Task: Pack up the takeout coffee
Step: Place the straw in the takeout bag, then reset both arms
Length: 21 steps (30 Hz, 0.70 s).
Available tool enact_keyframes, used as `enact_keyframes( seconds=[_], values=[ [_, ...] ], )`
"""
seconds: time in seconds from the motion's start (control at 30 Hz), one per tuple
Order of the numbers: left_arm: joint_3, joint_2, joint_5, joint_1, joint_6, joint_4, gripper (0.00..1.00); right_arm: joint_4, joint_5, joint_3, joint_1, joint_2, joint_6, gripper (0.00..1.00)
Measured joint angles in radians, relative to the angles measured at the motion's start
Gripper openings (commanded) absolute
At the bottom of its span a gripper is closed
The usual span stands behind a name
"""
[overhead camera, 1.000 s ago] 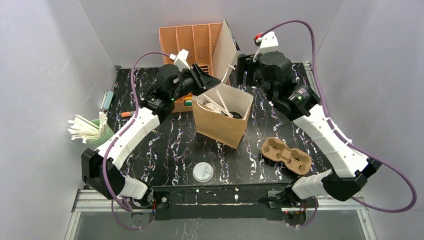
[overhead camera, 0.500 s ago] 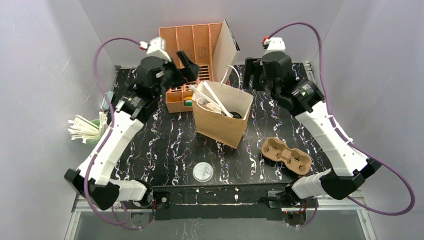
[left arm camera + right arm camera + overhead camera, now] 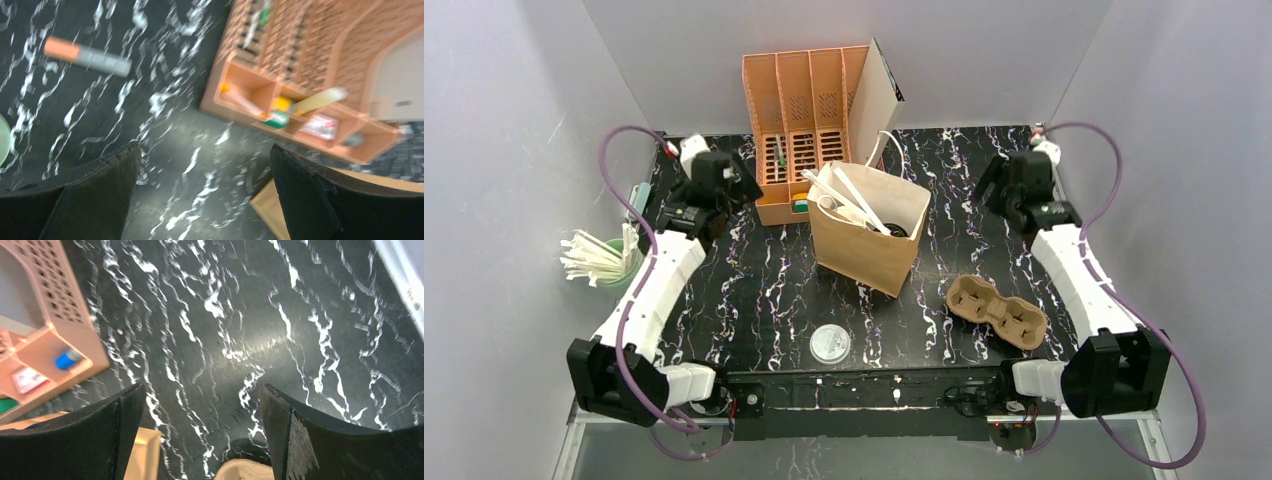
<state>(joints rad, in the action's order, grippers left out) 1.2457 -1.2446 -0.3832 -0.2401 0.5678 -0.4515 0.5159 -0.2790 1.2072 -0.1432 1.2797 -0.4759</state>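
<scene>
The brown paper bag [image 3: 864, 240] stands open mid-table with white utensils sticking out of it. A dark shape [image 3: 900, 230] lies inside; I cannot tell whether it is the takeout coffee, whose white cup is hidden. My left gripper [image 3: 736, 186] hovers left of the bag, open and empty. In the left wrist view that gripper [image 3: 205, 170] hangs over bare marble, with the bag's corner [image 3: 267, 210] by its right finger. My right gripper [image 3: 996, 187] is open and empty to the right of the bag. In its wrist view it [image 3: 202, 405] sits above the tabletop.
An orange slotted organizer [image 3: 809, 95] stands behind the bag. A moulded cup carrier [image 3: 996, 311] lies at front right. A flat white lid [image 3: 829, 343] lies near the front edge. A green cup of white straws [image 3: 610, 262] stands far left. A marker [image 3: 87, 55] lies on the marble.
Both arms have drawn back from the bag's mouth, the left one leftwards and the right one rightwards. The left gripper's jaws have spread wide; the right ones have widened a little.
</scene>
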Motion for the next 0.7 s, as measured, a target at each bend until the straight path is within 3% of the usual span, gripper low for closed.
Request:
enact_keyframes(
  seconds=[0.2,0.43,0.7],
  values=[
    [-0.364,0.018,-0.085,0.014,0.004,0.138,0.98,-0.332,-0.058,-0.413,-0.006,-0.013,0.000,0.94],
    [-0.511,-0.076,-0.184,0.042,-0.187,0.471,0.98,-0.651,-0.083,-0.559,0.008,0.076,0.183,0.97],
    [-0.737,-0.253,-0.173,0.082,-0.420,0.925,0.98,-1.183,0.104,-0.855,0.026,0.196,0.393,0.98]
  ],
)
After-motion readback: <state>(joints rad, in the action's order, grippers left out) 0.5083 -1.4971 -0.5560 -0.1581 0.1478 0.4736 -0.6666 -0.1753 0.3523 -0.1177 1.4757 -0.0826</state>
